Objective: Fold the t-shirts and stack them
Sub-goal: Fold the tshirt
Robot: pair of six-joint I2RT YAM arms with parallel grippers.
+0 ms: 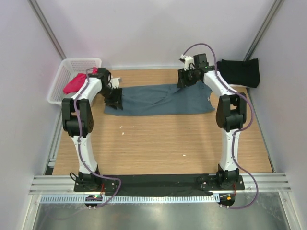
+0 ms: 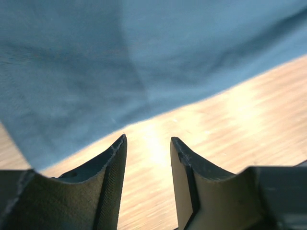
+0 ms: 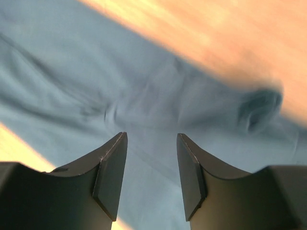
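Blue-grey t-shirt [image 1: 160,99]: laid flat as a long band across the far half of the table, its length running left to right. Soft creases are seen along it, and a small puckered fold shows in the right wrist view.
Black t-shirt [image 1: 240,72]: folded and set at the far right corner, apart from the blue-grey t-shirt.
Magenta t-shirt [image 1: 74,83]: bunched up inside the basket at the far left.
Left gripper [image 2: 147,139]: placed at the left end of the blue-grey t-shirt. The jaws are parted and nothing is held. Bare wood is seen in the gap, and the edge of the cloth lies just beyond the fingertips.
Right gripper [image 3: 151,135]: placed over the far right end of the blue-grey t-shirt. The jaws are parted and nothing is gripped between them, and the cloth is seen through the gap. The fingertips are above the cloth and do not touch it.
Basket [image 1: 60,76]: white plastic mesh, set just off the far left corner of the table.
Table [image 1: 158,143]: light wood, with both arm bases bolted at its near edge.
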